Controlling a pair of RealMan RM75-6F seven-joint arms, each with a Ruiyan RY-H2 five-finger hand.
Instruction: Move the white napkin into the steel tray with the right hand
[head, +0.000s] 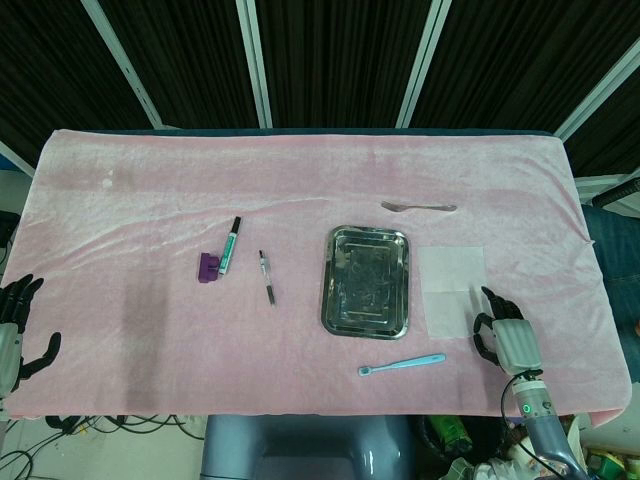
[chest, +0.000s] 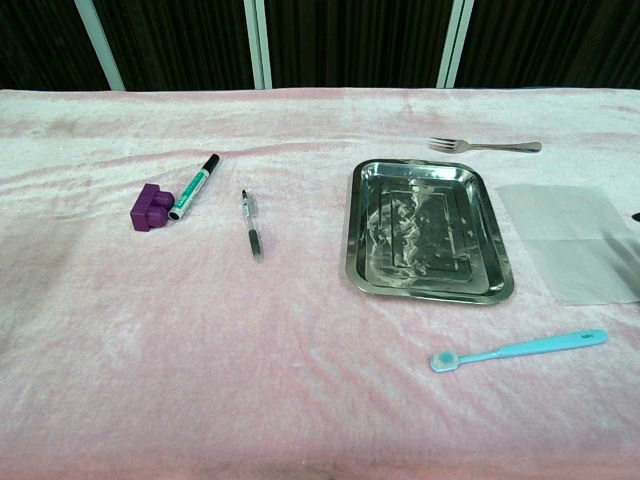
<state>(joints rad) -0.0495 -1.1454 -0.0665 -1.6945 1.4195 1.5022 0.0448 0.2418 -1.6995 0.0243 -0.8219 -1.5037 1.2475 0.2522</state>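
Lying flat toward the table's right edge, a thin square white napkin (head: 451, 288) is seen just beside a shiny rectangular steel tray (head: 329, 290). A fork (head: 418, 207), blue toothbrush (head: 402, 365), pen (head: 267, 277), marker (head: 231, 246) and purple block (head: 207, 267) are scattered on the pink cloth (head: 150, 330). The right hand (head: 505, 340) is held at the napkin's near corner, fingers apart and empty; the left hand (head: 18, 330) is likewise spread at the left edge.

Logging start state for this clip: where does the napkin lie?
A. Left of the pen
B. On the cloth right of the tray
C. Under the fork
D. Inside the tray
B: the napkin lies flat on the pink cloth, right of the tray, apart from the fork.
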